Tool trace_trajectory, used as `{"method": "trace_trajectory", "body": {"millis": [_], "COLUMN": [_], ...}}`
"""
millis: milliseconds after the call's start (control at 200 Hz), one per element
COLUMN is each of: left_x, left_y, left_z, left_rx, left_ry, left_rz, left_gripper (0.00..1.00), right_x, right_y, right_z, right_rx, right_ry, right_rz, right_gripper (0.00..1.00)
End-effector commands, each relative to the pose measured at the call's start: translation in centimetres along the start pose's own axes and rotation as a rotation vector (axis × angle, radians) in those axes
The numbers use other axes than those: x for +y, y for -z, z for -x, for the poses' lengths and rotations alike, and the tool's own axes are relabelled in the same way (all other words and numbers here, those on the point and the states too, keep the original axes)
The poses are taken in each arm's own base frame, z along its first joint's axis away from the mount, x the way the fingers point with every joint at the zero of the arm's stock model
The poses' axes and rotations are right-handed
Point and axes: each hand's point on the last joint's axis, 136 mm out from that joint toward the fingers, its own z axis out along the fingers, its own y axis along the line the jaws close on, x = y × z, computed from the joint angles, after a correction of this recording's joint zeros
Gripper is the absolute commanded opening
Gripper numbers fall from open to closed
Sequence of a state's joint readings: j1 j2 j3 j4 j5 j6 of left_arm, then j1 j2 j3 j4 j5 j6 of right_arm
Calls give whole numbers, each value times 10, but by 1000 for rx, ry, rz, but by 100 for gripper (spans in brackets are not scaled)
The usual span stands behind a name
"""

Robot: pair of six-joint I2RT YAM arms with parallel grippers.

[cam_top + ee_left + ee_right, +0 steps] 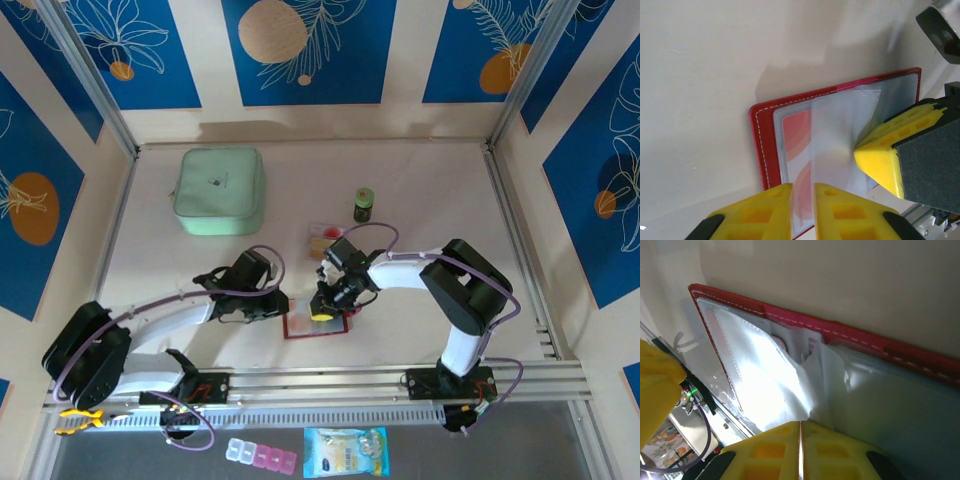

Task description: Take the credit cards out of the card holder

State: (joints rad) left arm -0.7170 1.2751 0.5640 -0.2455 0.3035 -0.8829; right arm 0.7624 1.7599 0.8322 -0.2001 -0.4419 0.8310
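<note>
Card holder: we see the card holder (300,328) lying open on the worktop (420,190), close to the near edge and between the 2 arms. Its dark-red cover faces down and its clear sleeves face up.
Credit card: 1 reddish-orange and pale credit card (796,131) sits inside a sleeve against the cover, near the stitched edge.
Left end effector: the left end effector (802,192) has its 2 yellow fingers at a narrow gap. They are above the left edge of the card holder, and a sleeve page with the card's edge runs between them.
Right end effector: the right end effector (800,432) has its fingers pressed together on a thin clear sleeve (790,390), which rises crumpled from the spine. From the left wrist, 1 of its yellow fingertips presses on that raised leaf.
Spacing: the 2 end effectors meet over the holder, the left at its left edge and the right over its middle.
Green pouch: a mint-green pouch (220,190) lies at the far left of the worktop, well apart from the holder.
Jar: a small dark jar (364,204) with a green lid stands upright beyond the right end effector.
</note>
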Motion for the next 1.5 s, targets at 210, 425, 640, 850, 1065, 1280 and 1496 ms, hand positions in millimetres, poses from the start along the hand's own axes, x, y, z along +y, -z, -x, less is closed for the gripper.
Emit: {"method": "trace_trajectory", "body": {"millis": [210, 425, 640, 850, 1065, 1280, 1496], "left_x": [-18, -17, -16, -23, -38, -41, -54], "left_y": [-17, -23, -27, -30, -25, -17, -8], "left_z": [-1, -2, -3, -4, -3, -4, -2], "left_rx": [27, 40, 58, 73, 70, 66, 61], "left_ry": [58, 72, 77, 75, 64, 55, 32], "left_rz": [-91, -89, -80, -115, -177, -175, -188], "left_gripper": [28, 29, 30, 29, 27, 27, 26], "right_x": [-19, -22, -22, -19, -2, 24, 35], "right_y": [-3, -2, -1, 0, 4, 32, 67], "right_z": [-6, -6, -7, -6, -6, -3, -3], "right_rx": [29, 24, 20, 15, 4, -84, -169], "right_ry": [-30, -41, -42, -36, -2, 47, 71], "right_rz": [26, 46, 54, 62, 94, 98, 73], "right_gripper": [11, 11, 11, 11, 11, 20, 22]}}
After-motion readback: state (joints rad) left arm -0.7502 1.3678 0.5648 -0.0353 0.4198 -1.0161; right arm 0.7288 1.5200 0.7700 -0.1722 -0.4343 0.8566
